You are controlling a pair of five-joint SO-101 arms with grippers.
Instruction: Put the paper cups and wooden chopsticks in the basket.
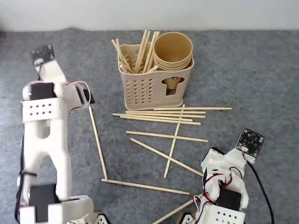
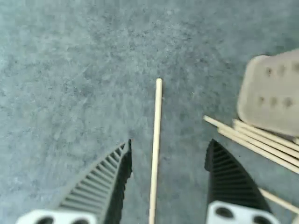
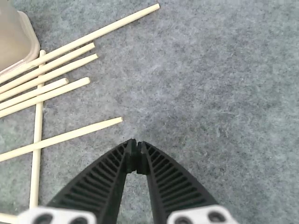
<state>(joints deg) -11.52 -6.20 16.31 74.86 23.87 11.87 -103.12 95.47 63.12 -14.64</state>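
I am holding my left gripper (image 2: 170, 151) spread wide over the grey mat (image 1: 243, 70), grasping nothing. A single chopstick (image 2: 155, 140) is lying flat on the mat between its two fingers. It is running lengthwise out past the tips, nearer one finger than the other, and as far as I can tell touching neither. In the high view this same chopstick (image 1: 98, 142) is stretching from beside my left wrist back toward the arm bases.

I am keeping my right gripper (image 3: 137, 147) clenched, its tips pressed together on nothing, over bare mat. The end of the nearest chopstick (image 3: 70, 135) is lying just ahead of the tips and off to one side, apart from them.

Farther out, a bundle of loose chopsticks (image 3: 51, 74) is lying nearly parallel on the mat, with one more crossing them. My left wrist view is catching the ends of that bundle (image 2: 261, 140) just beside the basket (image 2: 275, 93).

The basket (image 1: 149, 88) is standing upright near the far middle of the table. A stack of paper cups (image 1: 173, 46) is sitting in one side of it, and several upright chopsticks (image 1: 140, 53) are leaning in the other.
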